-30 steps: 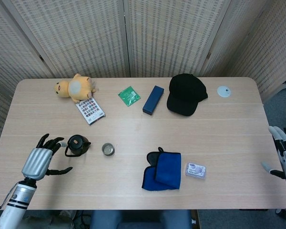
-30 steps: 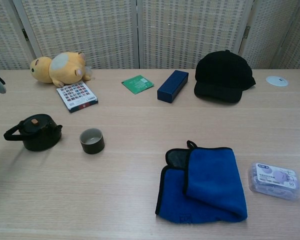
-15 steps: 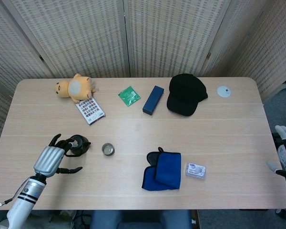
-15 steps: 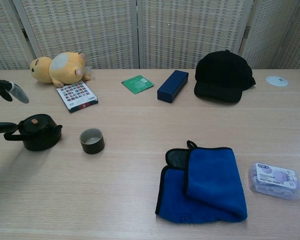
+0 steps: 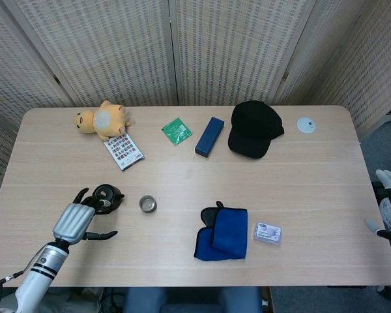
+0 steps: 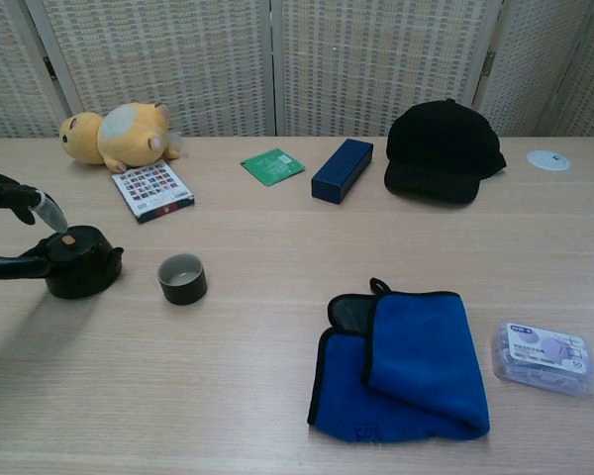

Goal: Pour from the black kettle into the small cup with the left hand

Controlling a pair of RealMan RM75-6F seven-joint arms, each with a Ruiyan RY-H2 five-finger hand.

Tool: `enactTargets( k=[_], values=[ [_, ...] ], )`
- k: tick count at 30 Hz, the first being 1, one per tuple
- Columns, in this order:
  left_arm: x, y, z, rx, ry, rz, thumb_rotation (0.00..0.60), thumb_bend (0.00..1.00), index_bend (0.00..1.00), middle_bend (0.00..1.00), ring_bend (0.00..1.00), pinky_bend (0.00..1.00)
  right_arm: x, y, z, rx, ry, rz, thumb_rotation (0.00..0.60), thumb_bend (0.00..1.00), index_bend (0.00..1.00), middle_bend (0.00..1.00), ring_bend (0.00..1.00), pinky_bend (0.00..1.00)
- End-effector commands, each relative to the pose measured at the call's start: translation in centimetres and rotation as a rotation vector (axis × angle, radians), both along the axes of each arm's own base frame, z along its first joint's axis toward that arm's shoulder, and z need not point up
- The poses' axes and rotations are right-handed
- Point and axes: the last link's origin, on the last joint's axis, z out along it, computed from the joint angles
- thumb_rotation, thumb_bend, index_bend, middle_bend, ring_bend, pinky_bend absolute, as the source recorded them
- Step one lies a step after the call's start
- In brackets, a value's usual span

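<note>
The black kettle (image 5: 107,195) (image 6: 77,265) stands upright near the table's left front, its handle pointing left. The small cup (image 5: 147,204) (image 6: 182,278) sits upright just right of it, a short gap between them. My left hand (image 5: 77,220) is at the kettle's handle side with its fingers spread. In the chest view its fingers (image 6: 30,199) arch over the kettle's lid and the thumb (image 6: 2,265) reaches the handle from below, not closed around it. My right hand (image 5: 390,201) hangs off the table's right edge, fingers apart and holding nothing.
A blue cloth (image 5: 222,233) and a small plastic box (image 5: 266,232) lie at the front right. At the back lie a plush toy (image 5: 101,119), a card booklet (image 5: 123,151), a green packet (image 5: 176,130), a navy case (image 5: 209,136), a black cap (image 5: 254,128) and a white disc (image 5: 305,124).
My left hand has moved right and down to the kettle; its fingers now bracket the handle and lid. The kettle, the cup and the right hand have stayed put.
</note>
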Motion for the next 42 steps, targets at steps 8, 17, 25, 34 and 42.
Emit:
enactTargets(
  k=[8,17,25,34,42],
  values=[
    [0.1,0.2,-1.0,-0.013,0.080,-0.026,0.132,0.08,0.27,0.20,0.23,0.00,0.0,-0.1,0.9,-0.035,0.005,-0.002,0.600,0.11,0.02,0.09,0.00,0.00],
    [-0.2,0.9,-1.6,-0.008,0.098,-0.013,0.133,0.08,0.29,0.29,0.31,0.00,0.3,-0.3,1.5,-0.050,0.010,0.002,0.600,0.11,0.02,0.09,0.00,0.00],
    [-0.6,1.3,-1.9,-0.002,0.108,0.003,0.130,0.08,0.32,0.36,0.35,0.00,0.3,-0.3,1.6,-0.051,0.011,-0.002,0.600,0.11,0.02,0.09,0.00,0.00],
    [-0.9,1.9,-2.3,0.007,0.118,0.016,0.129,0.08,0.33,0.36,0.36,0.00,0.0,-0.2,1.6,-0.052,0.011,-0.012,0.600,0.11,0.02,0.09,0.00,0.00],
    [-1.0,2.1,-2.6,0.008,0.124,0.027,0.129,0.08,0.37,0.36,0.36,0.00,-0.2,-0.1,1.6,-0.052,0.010,-0.018,0.600,0.11,0.02,0.09,0.00,0.00]
  ],
)
